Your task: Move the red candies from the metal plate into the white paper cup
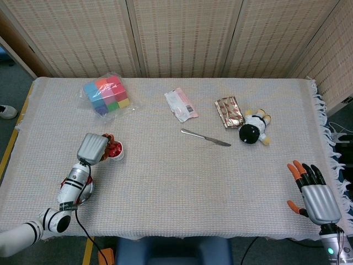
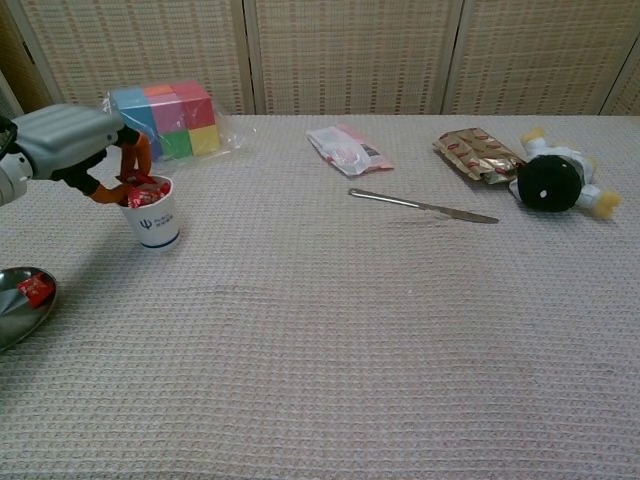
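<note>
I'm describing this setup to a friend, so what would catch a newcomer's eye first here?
Probably the left hand with its orange-tipped fingers over the small white paper cup heaped with red candies, near the table's left edge. Next, the bagged stack of bright coloured blocks at the back left.

Grey-shelled robot hands on pale, banded arms

The left robot hand (image 1: 92, 148) has a smooth grey back plate and orange fingertips (image 2: 134, 155); its forearm is white and silver with black rings and a thin black cable. The right robot hand (image 1: 314, 194) has the same grey shell, black fingers, orange tips and a green light at the wrist.
</note>
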`<action>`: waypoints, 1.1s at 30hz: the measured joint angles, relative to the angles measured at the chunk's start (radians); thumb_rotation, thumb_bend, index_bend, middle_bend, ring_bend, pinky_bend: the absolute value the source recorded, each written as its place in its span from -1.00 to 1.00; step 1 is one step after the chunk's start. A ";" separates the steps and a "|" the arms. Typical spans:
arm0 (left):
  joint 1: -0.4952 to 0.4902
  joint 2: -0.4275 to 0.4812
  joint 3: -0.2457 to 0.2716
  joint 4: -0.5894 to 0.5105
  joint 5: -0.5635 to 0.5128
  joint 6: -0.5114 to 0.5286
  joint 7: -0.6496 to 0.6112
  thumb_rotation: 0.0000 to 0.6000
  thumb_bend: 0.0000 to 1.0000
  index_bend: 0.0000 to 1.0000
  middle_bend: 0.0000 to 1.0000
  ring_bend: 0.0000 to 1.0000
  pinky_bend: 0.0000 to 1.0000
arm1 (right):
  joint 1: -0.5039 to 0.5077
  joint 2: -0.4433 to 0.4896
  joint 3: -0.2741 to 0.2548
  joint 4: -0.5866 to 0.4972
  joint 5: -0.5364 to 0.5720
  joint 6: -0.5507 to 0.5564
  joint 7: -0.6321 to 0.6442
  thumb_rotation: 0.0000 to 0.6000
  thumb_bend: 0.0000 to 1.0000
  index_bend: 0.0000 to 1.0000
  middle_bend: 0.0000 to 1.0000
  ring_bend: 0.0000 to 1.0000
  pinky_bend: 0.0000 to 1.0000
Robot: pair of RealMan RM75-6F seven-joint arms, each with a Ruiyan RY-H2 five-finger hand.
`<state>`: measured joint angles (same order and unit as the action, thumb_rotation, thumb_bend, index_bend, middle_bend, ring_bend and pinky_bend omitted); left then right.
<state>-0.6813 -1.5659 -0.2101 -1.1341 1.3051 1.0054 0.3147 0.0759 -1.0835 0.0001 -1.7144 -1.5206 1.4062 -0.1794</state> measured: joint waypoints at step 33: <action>0.465 0.213 0.249 -0.221 0.297 0.693 -0.478 1.00 -0.19 -0.92 -0.91 -1.00 -0.72 | -0.012 -0.002 -0.042 0.017 -0.107 0.037 0.030 1.00 -0.77 -1.00 -1.00 -1.00 -1.00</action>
<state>-0.2161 -1.3531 0.0392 -1.3548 1.6020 1.6984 -0.1631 0.0639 -1.0858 -0.0423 -1.6979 -1.6279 1.4430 -0.1490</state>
